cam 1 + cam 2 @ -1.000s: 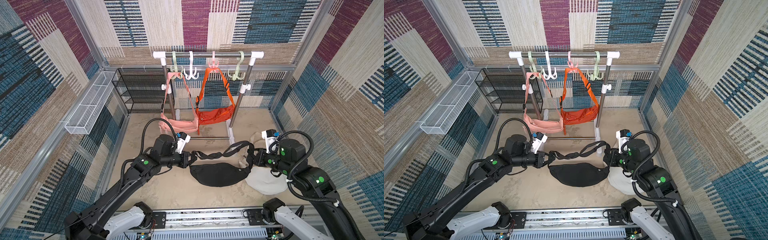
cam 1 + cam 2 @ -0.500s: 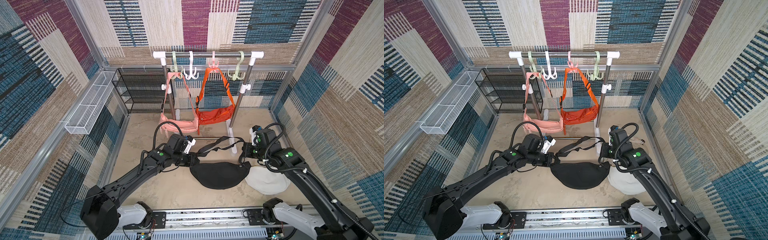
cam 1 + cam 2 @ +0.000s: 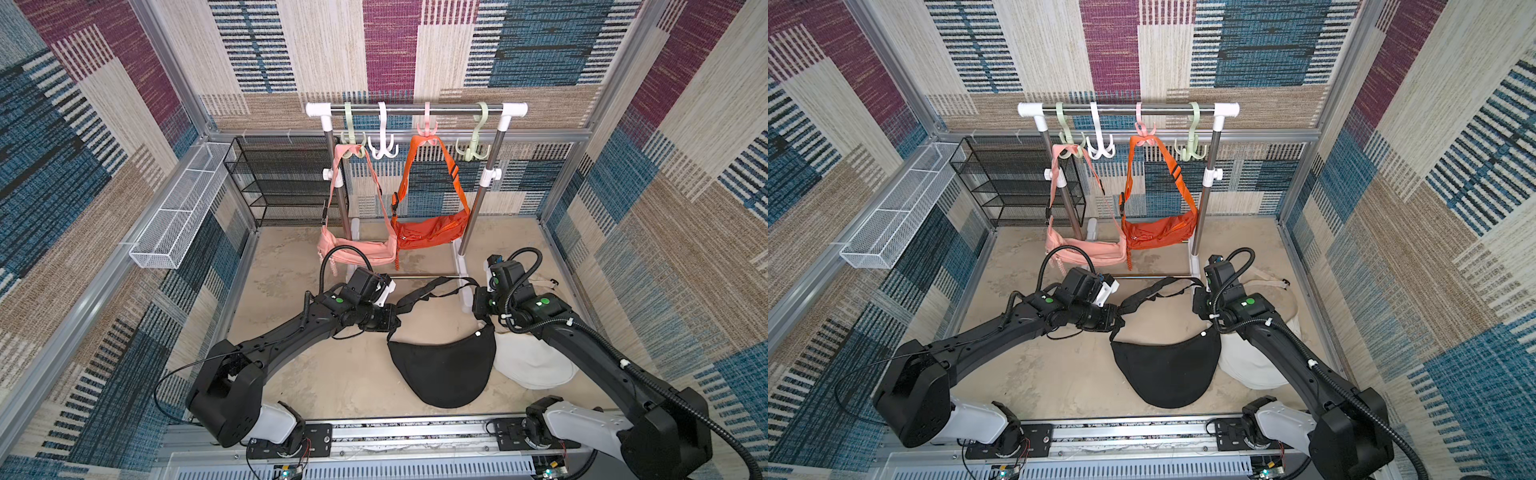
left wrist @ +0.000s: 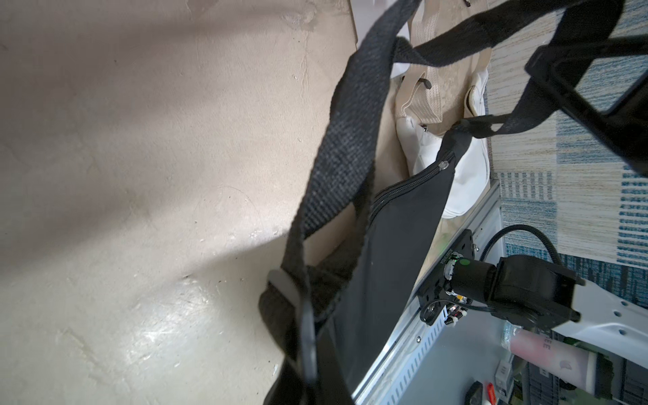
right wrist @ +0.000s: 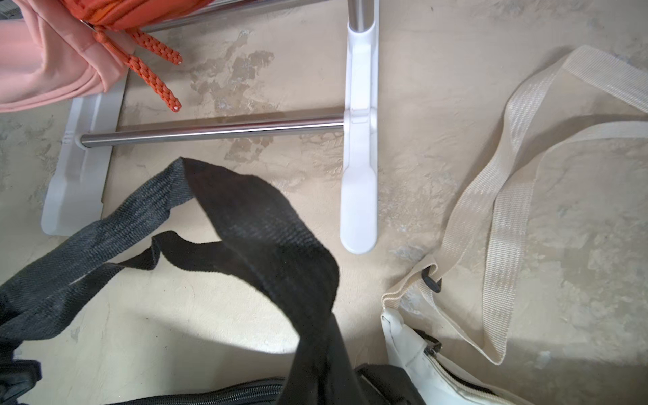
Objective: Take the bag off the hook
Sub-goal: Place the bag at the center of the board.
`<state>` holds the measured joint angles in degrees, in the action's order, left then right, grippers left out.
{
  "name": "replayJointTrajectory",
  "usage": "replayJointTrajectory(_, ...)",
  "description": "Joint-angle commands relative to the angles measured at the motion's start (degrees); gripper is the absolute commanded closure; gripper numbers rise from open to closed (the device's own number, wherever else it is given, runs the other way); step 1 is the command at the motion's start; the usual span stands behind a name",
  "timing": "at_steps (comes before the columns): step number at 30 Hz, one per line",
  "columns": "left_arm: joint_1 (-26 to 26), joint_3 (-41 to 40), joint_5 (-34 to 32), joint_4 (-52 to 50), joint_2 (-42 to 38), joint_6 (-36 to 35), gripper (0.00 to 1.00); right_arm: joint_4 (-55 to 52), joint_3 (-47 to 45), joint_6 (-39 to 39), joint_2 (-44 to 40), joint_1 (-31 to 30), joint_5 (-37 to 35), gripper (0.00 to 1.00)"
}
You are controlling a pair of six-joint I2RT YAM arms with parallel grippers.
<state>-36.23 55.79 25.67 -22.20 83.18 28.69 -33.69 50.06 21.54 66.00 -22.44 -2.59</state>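
The black bag [image 3: 444,370] looks already off the white hook [image 3: 383,145], its body sagging to the near desk [image 3: 332,374] just left of the white bag [image 3: 534,368], while the left claw [image 3: 390,323] and right claw [image 3: 478,302], each pinching its strap [image 3: 432,286], sit closer together than a second ago; next, probably, lower and release.

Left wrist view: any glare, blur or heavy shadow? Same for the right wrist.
Left wrist: glare patch on the floor; black strap near the lens is soft, its buckle blurred. Right wrist: rack foot and beige strap sharp; the black strap throws a hard shadow on the floor. Top views: even light, no glare.
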Motion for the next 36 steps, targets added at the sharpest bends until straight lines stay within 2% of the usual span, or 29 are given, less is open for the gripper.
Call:
replayJointTrajectory(1,0.15,1.16,-1.60,0.98,0.70,-1.44,1.00,3.80,-0.82,0.05,-0.23,-0.02,0.31,1.00)
replayJointTrajectory(10,0.89,3.63,-3.16,0.55,3.23,-2.36,1.00,5.56,-0.07,-1.22,2.44,0.02,0.75,0.95)
replayJointTrajectory(15,1.22,4.06,-3.00,1.20,4.25,-1.80,1.00,5.66,1.00,-1.61,4.74,0.19,-2.33,0.95)
replayJointTrajectory(27,1.17,3.86,-1.41,2.91,5.40,-0.83,1.00,5.35,1.96,-3.42,4.85,5.16,-0.74,0.94)
replayJointTrajectory(30,1.20,4.48,-2.16,2.14,5.65,-1.48,0.99,5.27,2.56,-3.36,4.67,5.16,1.14,0.84)
replayJointTrajectory(33,1.30,5.58,-3.37,0.65,5.59,-1.95,0.82,4.20,3.53,-3.09,4.59,5.16,1.45,0.65)
replayJointTrajectory(36,1.30,7.37,-4.46,-1.65,5.23,-2.42,0.67,2.96,4.59,-2.65,3.49,5.13,1.04,0.50)
